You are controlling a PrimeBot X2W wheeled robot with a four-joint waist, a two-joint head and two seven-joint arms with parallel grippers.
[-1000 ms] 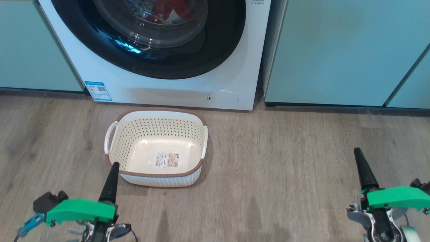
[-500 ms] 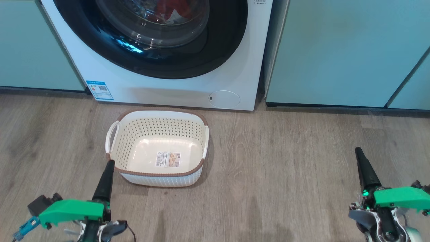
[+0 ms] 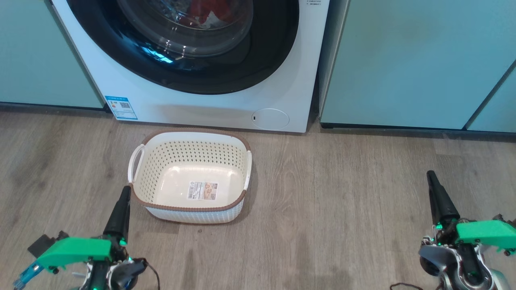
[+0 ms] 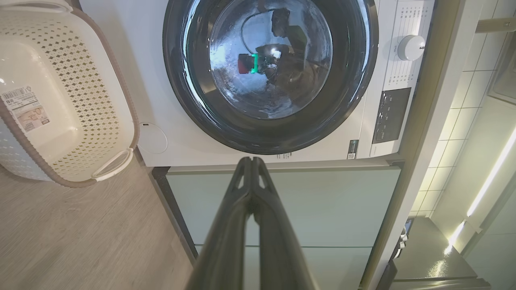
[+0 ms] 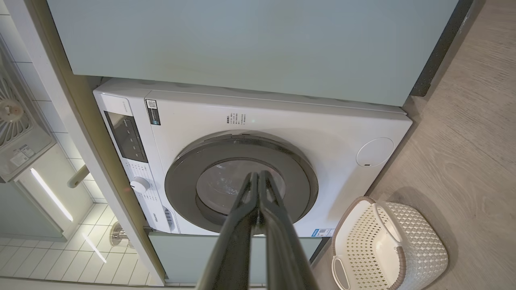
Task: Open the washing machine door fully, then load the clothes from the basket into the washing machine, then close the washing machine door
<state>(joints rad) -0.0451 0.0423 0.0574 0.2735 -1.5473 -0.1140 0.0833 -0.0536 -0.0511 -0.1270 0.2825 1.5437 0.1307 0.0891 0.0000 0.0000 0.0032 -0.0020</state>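
Evidently the task looked finished; the clothes (image 3: 201,10) lay inside the washing machine (image 3: 193,110) behind the shut washing machine door (image 3: 258,68); the basket (image 3: 189,209) stood empty just before it; the left gripper (image 3: 125,191) and right gripper (image 3: 431,176), jaws pressed together, held nothing.

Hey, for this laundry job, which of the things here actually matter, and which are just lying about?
Part of the job:
- washing machine
- washing machine door, shut
- red clothes, seen through the door glass
- basket, empty, on the floor in front of the machine

Just around:
- teal cabinets
- wooden floor
- blue label sticker
- control dial
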